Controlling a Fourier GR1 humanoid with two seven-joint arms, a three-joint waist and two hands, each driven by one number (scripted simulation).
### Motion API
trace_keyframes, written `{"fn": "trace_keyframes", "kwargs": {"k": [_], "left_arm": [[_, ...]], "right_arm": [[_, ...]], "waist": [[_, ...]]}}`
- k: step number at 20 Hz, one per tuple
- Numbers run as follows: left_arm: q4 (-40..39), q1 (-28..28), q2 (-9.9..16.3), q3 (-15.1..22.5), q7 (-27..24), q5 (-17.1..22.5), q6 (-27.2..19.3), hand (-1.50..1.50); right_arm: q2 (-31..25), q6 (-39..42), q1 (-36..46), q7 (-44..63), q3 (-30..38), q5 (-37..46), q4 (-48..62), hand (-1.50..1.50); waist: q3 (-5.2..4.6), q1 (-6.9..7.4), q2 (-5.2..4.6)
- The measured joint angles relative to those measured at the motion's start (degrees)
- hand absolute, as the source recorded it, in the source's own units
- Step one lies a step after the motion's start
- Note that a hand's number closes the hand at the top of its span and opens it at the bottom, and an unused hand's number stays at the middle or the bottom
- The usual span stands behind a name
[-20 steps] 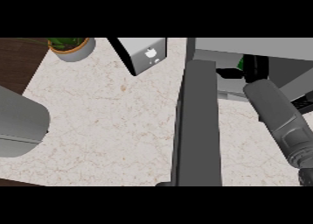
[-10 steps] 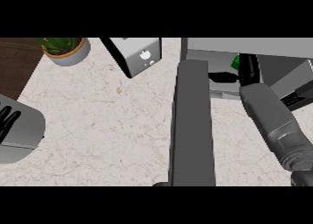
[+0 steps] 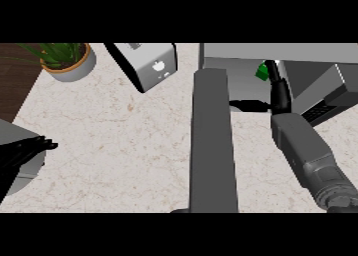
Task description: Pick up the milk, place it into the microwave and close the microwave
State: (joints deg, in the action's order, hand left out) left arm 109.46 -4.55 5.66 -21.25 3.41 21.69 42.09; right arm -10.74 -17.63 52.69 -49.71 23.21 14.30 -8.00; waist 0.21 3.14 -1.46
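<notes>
The grey microwave [image 3: 300,52] stands at the upper right, and its dark door [image 3: 211,145] swings out open toward me down the middle of the view. A green patch of the milk [image 3: 263,71] shows just inside the opening; the rest of it is hidden. My right forearm reaches up from the lower right, and my right hand [image 3: 279,95] is in the opening, curled against the milk with its thumb out to the left. Low at the left edge is my left hand [image 3: 18,154], with fingers relaxed and nothing in it.
A grey toaster-like box [image 3: 149,65] stands at the back centre, left of the microwave. A potted plant [image 3: 67,62] sits at the back left corner of the speckled counter [image 3: 115,135]. Dark wood shows beyond the counter's left edge.
My left hand has risen into view at the lower left. My right forearm has drawn back a little out of the microwave, and the milk has shifted slightly left.
</notes>
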Motion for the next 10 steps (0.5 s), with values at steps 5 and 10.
{"fn": "trace_keyframes", "kwargs": {"k": [5,10], "left_arm": [[2.0,-0.8,-2.2,4.1,2.4,-0.5,-0.6,1.5],[3.3,-1.2,-3.3,7.5,4.9,-1.1,-1.6,1.5]], "right_arm": [[0.8,8.6,-3.2,-2.3,1.3,-2.4,-0.2,-1.5],[2.8,14.2,-7.5,-3.8,1.2,-4.1,-2.3,-1.5]], "waist": [[-0.06,-1.11,0.61],[-0.13,-2.29,1.17]]}}
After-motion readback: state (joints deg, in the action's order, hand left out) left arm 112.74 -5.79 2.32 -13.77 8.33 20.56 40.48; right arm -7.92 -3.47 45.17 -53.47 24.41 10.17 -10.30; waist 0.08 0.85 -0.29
